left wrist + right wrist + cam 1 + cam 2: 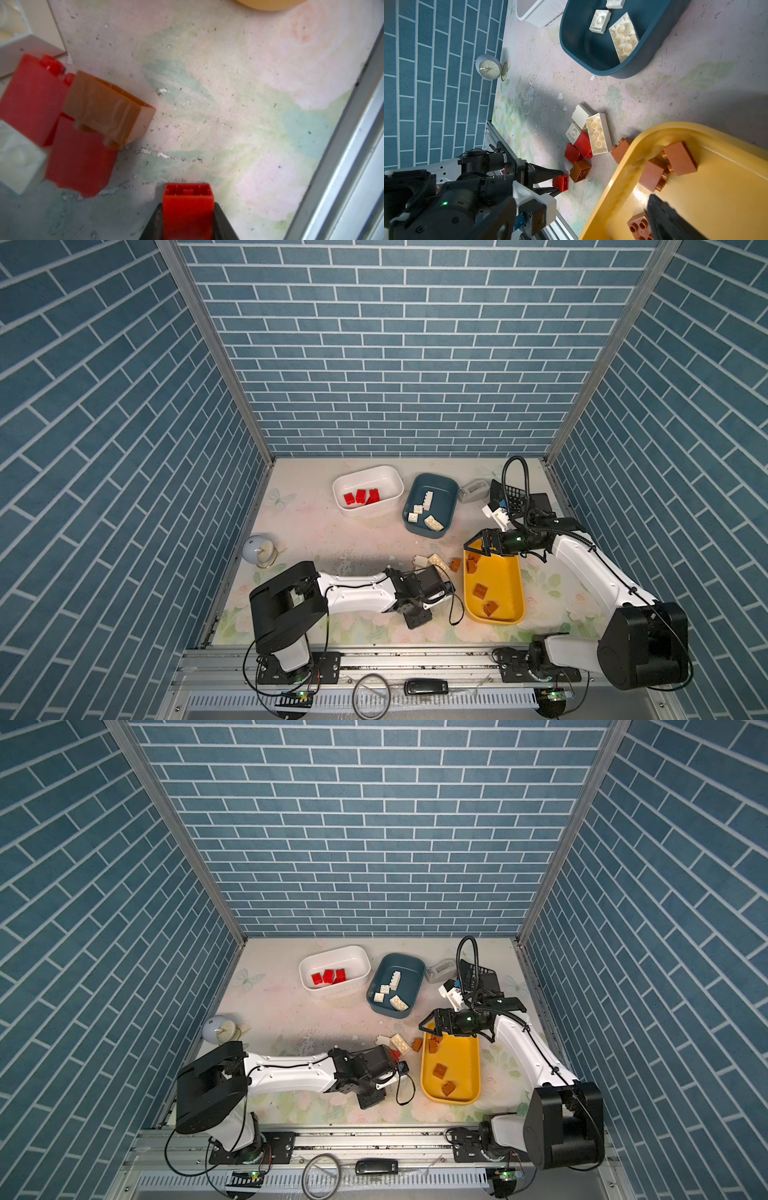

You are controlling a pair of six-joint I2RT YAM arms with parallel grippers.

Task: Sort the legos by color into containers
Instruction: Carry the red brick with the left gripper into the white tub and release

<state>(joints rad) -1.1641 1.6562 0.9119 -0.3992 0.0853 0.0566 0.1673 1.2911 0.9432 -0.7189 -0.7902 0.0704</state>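
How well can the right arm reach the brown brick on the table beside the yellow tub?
Probably yes: the right hand is open over the yellow tub's corner, the brown brick lies just outside that rim, and nothing covers it.

The worn, floral-printed desk (pixel 332 531) carries a yellow tub (pixel 505 576) under the right gripper (pixel 476 545), and a loose cluster of red, brown and cream bricks (pixel 598 133) just beside the left gripper (pixel 559 184). Away from both stand a white tub (pixel 386 481), a teal tub (pixel 442 493), a grey tape dispenser (pixel 473 490) and a small clock (pixel 259 549).
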